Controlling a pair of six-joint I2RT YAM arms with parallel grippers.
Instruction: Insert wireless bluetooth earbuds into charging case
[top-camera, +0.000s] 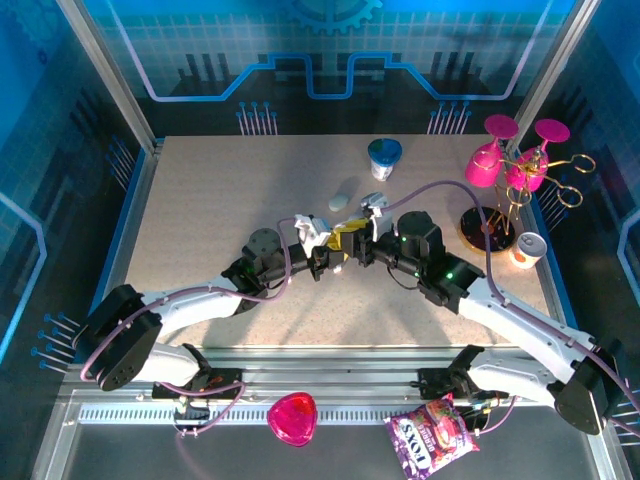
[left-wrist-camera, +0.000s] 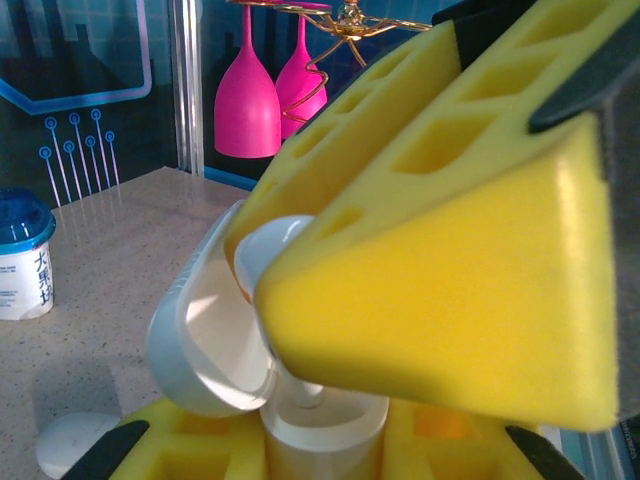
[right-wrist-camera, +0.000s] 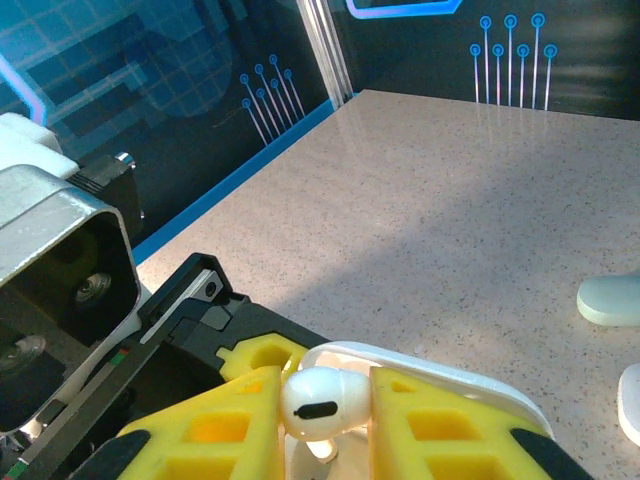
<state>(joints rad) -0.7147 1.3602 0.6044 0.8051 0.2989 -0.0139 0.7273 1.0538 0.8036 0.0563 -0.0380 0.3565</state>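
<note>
With the left end effector (left-wrist-camera: 325, 445) pressed closed on the body of the open white charging case (left-wrist-camera: 215, 350) over the middle of the table (right-wrist-camera: 450, 200), the right end effector (right-wrist-camera: 322, 420) pinches one white earbud (right-wrist-camera: 318, 402) between its yellow pads (right-wrist-camera: 440, 420), just above the case's open rim.

Remote inspection: I am looking into a robotics lab test cell.
Aluminium posts (top-camera: 105, 70) and blue circuit-print wall panels (top-camera: 330, 50) are enclosing a speckled table (top-camera: 200, 220). The left arm (top-camera: 190, 305) and right arm (top-camera: 520, 320) are standing bolted to a metal rail (top-camera: 330, 390). Pink wine glasses (top-camera: 488, 162) and a snack bag (top-camera: 432, 440) are sitting about as props.
</note>
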